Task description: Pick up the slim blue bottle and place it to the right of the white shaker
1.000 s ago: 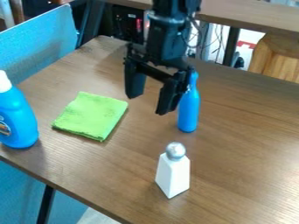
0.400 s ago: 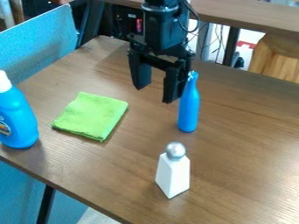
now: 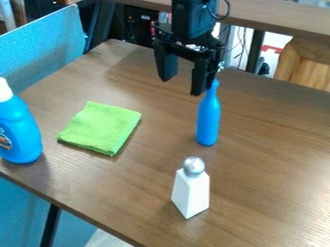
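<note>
The gripper is spread with nothing between its fingers, near the top of the slim blue bottle, which stands upright on the table, its content hidden.

Table: wood-look, brown grain, smooth with a soft sheen; folded green cloth is fuzzy, matt. White shaker looks smooth and matt, its round top shiny metallic silver. Slim blue bottle reads smooth, low-gloss; big blue bottle looks like smooth, slightly glossy plastic.
</note>
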Tool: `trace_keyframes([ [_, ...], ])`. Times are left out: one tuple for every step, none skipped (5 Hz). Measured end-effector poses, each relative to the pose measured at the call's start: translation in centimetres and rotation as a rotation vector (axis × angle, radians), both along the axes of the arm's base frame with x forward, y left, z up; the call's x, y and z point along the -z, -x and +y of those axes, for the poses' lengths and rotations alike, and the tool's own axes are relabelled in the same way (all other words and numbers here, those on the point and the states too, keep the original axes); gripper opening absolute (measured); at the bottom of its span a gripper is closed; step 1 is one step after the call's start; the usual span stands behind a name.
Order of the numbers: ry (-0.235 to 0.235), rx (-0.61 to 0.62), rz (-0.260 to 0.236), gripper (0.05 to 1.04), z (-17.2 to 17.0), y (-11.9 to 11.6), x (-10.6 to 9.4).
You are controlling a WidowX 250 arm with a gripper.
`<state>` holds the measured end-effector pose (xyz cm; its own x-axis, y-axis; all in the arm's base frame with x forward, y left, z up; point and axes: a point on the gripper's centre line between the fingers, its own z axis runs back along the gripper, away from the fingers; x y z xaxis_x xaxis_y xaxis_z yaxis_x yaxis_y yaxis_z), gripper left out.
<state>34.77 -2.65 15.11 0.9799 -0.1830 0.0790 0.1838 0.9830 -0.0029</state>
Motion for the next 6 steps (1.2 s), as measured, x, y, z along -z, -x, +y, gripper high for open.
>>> trace_keyframes([
  [-0.006,0.021,-0.007,1.001,0.1,-0.3,-0.7],
  [0.001,0.030,0.020,1.001,0.1,-0.9,0.2],
  [-0.005,0.024,0.076,1.001,0.3,-1.8,1.3],
  [-0.009,0.020,0.108,1.001,0.3,-2.4,2.3],
  [-0.011,0.009,0.124,1.001,0.2,-3.0,3.0],
  [-0.011,0.009,0.141,1.001,0.2,-3.5,3.6],
])
